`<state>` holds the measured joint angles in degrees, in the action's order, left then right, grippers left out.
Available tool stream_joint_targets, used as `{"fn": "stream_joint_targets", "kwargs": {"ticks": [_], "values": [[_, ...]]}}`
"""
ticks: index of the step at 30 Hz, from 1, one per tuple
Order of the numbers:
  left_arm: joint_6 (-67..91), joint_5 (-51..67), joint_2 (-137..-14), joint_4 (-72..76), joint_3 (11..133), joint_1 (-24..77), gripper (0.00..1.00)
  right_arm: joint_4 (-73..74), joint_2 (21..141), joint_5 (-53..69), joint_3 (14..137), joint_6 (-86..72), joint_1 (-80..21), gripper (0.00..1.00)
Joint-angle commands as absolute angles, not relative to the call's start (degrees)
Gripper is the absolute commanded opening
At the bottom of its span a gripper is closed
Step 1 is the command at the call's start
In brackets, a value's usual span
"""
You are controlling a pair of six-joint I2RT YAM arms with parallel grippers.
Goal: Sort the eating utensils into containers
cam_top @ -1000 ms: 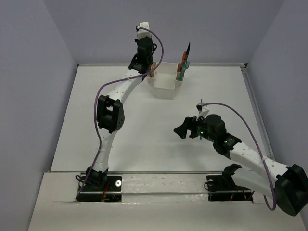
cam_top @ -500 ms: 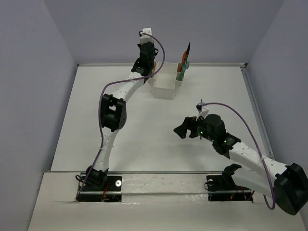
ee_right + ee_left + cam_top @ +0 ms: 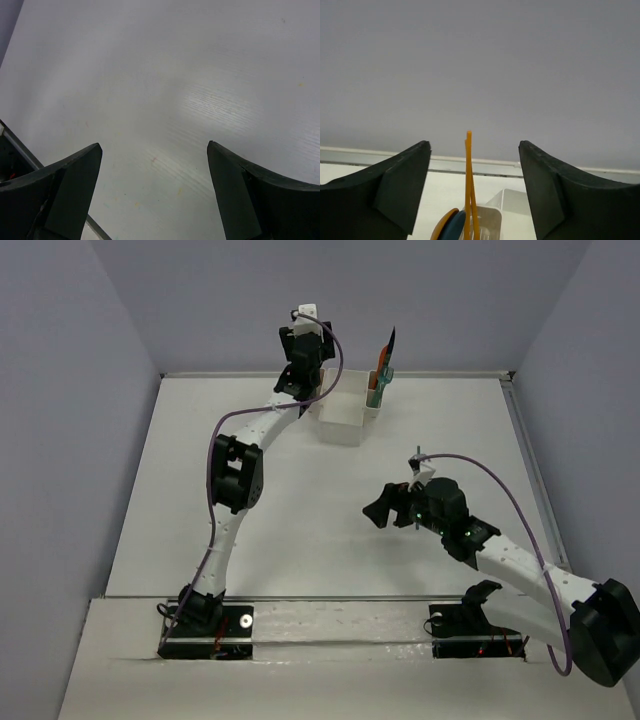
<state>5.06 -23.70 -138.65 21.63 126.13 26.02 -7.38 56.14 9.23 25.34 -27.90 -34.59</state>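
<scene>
The white caddy [image 3: 345, 416] stands at the far middle of the table. Orange, teal and dark utensils [image 3: 381, 372] stick up from its right side compartment. My left gripper [image 3: 306, 380] hangs over the caddy's left side compartment. In the left wrist view the left gripper [image 3: 474, 145] is open, and two orange chopsticks [image 3: 469, 185] stand free between its jaws in the white compartment [image 3: 505, 215]. An orange and a blue rounded utensil end [image 3: 449, 227] lean beside them. My right gripper [image 3: 385, 512] hovers open over bare table [image 3: 165, 100], right of centre, with nothing between its fingers [image 3: 70, 180].
Grey walls close the table in on the left, far and right sides. A metal rail [image 3: 527, 450] runs along the right edge. The left arm's elbow [image 3: 232, 475] arches over the left half of the table [image 3: 170, 500].
My left gripper has shifted slightly right over the caddy's left compartment and opened, letting go of the orange chopsticks. The right arm has not moved.
</scene>
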Motion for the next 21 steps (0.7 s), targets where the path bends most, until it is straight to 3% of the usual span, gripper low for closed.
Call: {"fn": "stream_joint_targets", "kwargs": {"ticks": [1,6,12,15,21], "values": [[5.2,-22.3,-135.0,23.2,128.6,26.0,0.77,-5.5,53.7,5.2,27.4,-27.9,-35.0,0.92],[7.3,-19.3,-128.2,22.4,128.3,26.0,0.90,-0.3,52.6,-3.7,29.3,-31.1,-35.0,0.89],[10.8,-14.5,-118.6,18.9,126.3,27.6,0.96,11.7,55.4,-17.5,33.7,-34.8,-34.5,0.62],[16.4,-10.3,-110.0,18.9,117.3,28.7,0.96,15.7,58.6,-20.5,36.3,-35.0,-31.0,0.47],[28.1,-5.7,-85.7,31.8,75.1,33.9,0.97,15.9,67.5,-17.1,40.0,-33.1,-22.9,0.44]]}}
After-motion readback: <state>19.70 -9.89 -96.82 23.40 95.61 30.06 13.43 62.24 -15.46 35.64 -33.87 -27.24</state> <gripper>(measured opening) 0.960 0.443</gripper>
